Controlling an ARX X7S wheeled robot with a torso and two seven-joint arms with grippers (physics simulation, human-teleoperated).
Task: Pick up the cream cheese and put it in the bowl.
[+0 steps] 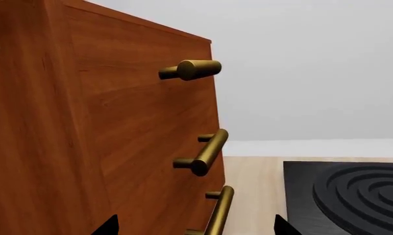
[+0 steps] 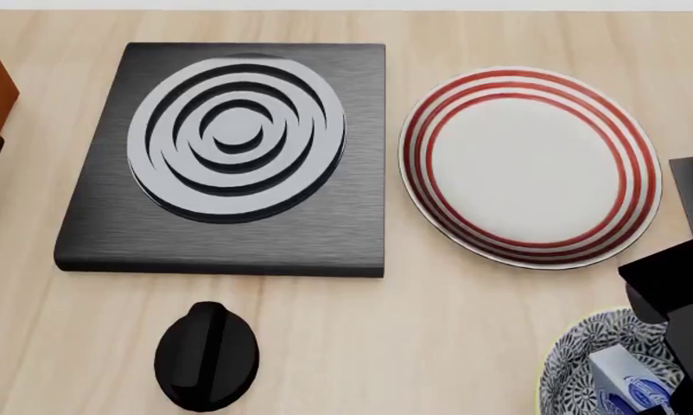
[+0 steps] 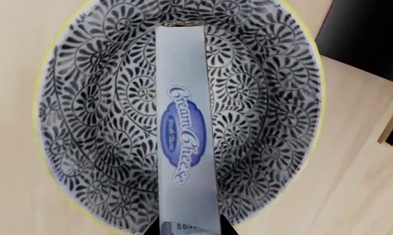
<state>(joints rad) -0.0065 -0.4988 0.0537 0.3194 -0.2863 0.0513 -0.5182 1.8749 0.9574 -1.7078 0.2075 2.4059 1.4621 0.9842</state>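
Cream cheese (image 3: 186, 122) fills the middle of the right wrist picture as a slim pale blue-grey carton with a dark blue oval label, seen over the patterned inside of the bowl (image 3: 92, 122). Whether it hangs above the bowl's floor or rests on it I cannot tell. Its lower end runs into the dark tips at the bottom edge of that frame, so the right gripper (image 3: 190, 230) appears to be clamped on that end. In the head view, at the lower right corner, the box (image 2: 629, 380) stands tilted inside the bowl (image 2: 571, 363) beneath the dark bulk of the right arm (image 2: 675, 285).

As a judgement, the carton is light and stiff, with smooth printed card that could slip; the narrow sides near one end are the sensible place to pinch, and a firm squeeze should not crush it.

The left gripper (image 1: 193, 227) shows only two dark fingertips, spread apart with nothing between them, facing a wooden cabinet (image 1: 85, 137) with brass handles (image 1: 206, 152). A stove burner (image 2: 237, 143), a black knob (image 2: 206, 356) and a red-ringed plate (image 2: 529, 164) lie on the table (image 2: 439, 328).
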